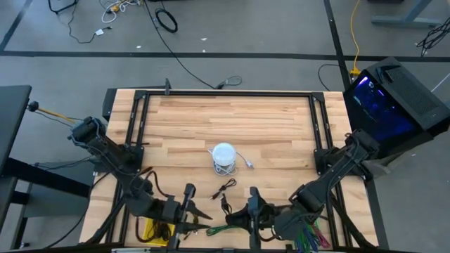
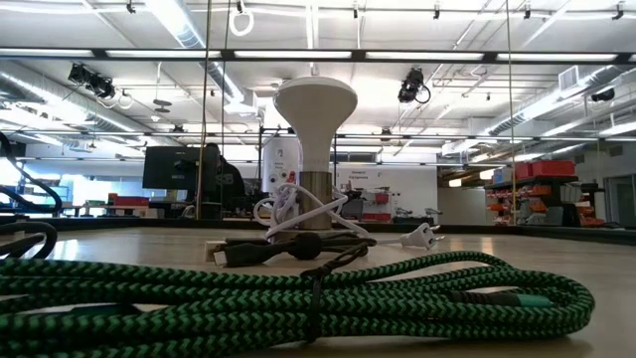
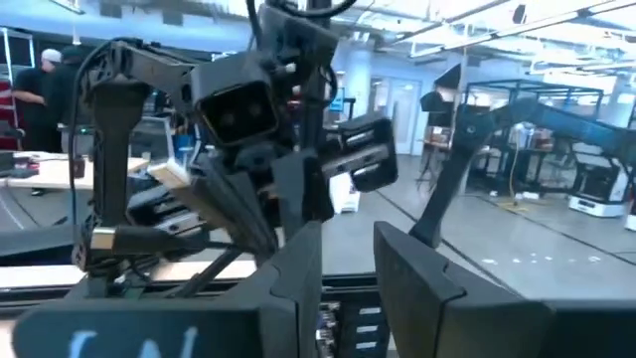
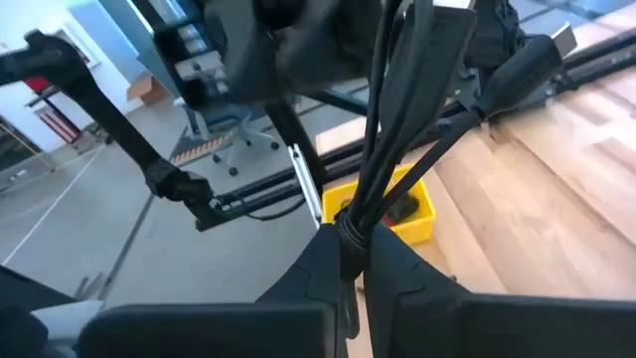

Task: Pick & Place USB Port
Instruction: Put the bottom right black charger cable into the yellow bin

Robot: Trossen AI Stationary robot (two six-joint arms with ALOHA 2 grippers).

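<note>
The USB cable, a black bundle, is clamped in the right gripper, whose fingers are closed tight on it. It is held above the wooden table at the front edge, nearer than the lamp and a little to its right. From the grip the strands rise and spread. One ends in a silver plug that hangs free over the boards.

The left gripper faces it from close by, nearer than the lamp and a little to its left. Its fingers stand apart, and its own wrist view shows nothing between them.

A green-and-black braided cable lies coiled on the table at the front edge, nearer than the lamp and under the two grippers. A yellow box sits nearer than the lamp and well to its left, below the left arm.

A small black cable lies loose just in front of the lamp.

The lamp is white and stands upright near the middle of the table. A white cord runs from its base to a plug on its right.

Beyond the lamp the boards are bare wood. Off the table, far to the lamp's right, stands a black case that glows blue.
</note>
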